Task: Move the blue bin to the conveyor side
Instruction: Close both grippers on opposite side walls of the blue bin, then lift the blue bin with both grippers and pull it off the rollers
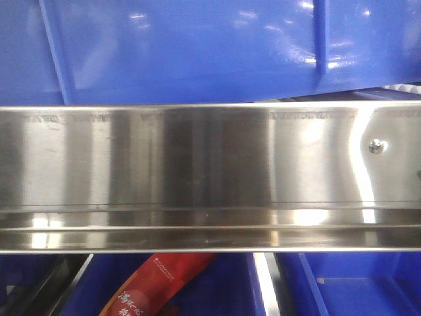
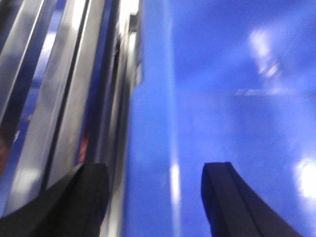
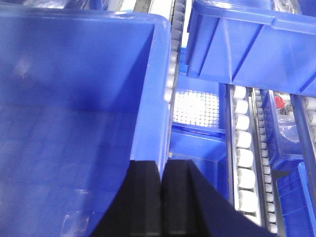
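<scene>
Right tool pinched blue bin wall; left tool straddled rim, spread, unclamped. One-sided hold risked bin tilting, slipping.

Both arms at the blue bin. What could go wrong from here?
1. Only the right gripper looks clamped on the wall of the blue bin. The left gripper straddles the rim with fingers apart, so the bin could pivot when moved.
2. The bin's lower edge runs close along the stainless-steel rail and might catch.
</scene>
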You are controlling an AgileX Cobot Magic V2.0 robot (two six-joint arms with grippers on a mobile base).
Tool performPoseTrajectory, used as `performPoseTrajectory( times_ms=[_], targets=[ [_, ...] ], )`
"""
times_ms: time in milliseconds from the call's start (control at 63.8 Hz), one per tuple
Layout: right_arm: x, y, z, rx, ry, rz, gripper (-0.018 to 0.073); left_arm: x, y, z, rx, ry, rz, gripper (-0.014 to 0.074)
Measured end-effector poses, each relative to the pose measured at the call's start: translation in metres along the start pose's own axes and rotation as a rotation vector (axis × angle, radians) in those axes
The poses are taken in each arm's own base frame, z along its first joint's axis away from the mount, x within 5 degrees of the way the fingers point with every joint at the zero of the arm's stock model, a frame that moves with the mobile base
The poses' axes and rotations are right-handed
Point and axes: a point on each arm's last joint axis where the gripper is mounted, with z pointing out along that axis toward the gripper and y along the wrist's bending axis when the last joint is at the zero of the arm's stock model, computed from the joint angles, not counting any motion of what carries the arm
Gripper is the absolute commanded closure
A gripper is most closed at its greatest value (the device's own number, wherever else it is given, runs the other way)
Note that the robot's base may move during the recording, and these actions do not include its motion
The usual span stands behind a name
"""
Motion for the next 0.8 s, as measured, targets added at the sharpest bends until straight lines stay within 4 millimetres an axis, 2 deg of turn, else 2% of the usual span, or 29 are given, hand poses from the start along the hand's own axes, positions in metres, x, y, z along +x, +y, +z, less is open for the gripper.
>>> performPoseTrajectory(
  times_ms=[188,282,345,564,611,799],
  targets=[
    [0.000,0.000,0.000,0.000,0.000,0.000,0.0627,0.000,0.000,0.000,-0.002,0.005,-0.001,0.0286],
    [0.000,0.000,0.000,0.000,0.000,0.000,0.0627,0.000,0.000,0.000,-0.002,0.005,-0.001,0.0324],
    [0.000,0.000,0.000,0.000,0.000,0.000,0.0627,0.000,0.000,0.000,-0.002,0.005,-0.001,0.0372],
    [0.000,0.000,0.006,0.000,0.012,0.000,0.0615,0.001,0.000,0.000,-0.002,0.009,-0.002,0.0628],
    [0.000,0.000,0.009,-0.001,0.019,-0.001,0.0571,0.001,0.000,0.000,-0.002,0.009,-0.002,0.0619],
    [0.000,0.001,0.020,-0.001,0.040,-0.001,0.0238,0.001,0.000,0.000,-0.002,0.011,-0.002,0.0612]
  ],
)
